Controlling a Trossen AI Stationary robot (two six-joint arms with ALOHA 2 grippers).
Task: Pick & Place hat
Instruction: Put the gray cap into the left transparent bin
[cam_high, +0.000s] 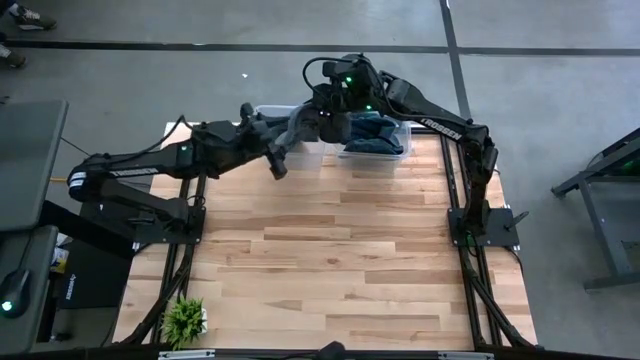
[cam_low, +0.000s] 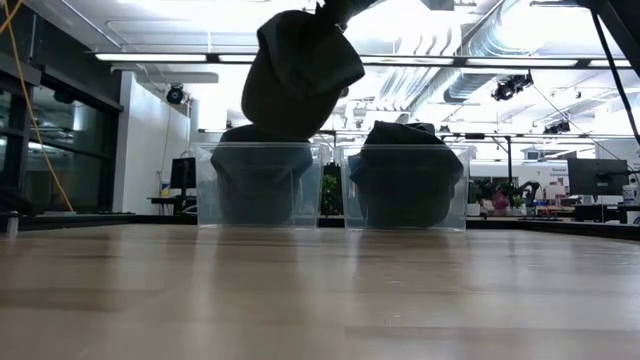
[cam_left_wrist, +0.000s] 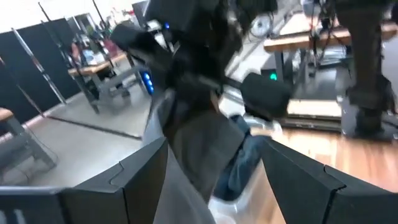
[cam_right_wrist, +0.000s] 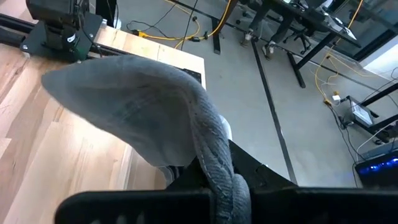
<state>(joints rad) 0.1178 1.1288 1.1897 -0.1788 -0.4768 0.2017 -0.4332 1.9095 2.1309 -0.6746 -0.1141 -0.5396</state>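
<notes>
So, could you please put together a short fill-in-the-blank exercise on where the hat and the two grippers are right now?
1. The grey hat is held by the ____ gripper.
2. In the low view the hat hangs above the left bin, not yet ____ it.
3. The left gripper, beside the held hat, has its fingers ____.
4. The right bin holds dark ____.

Missing words: right; inside; open; hats

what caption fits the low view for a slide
Right gripper, shut on a grey hat, holds it above the left of two clear bins, both already holding dark hats.
</notes>
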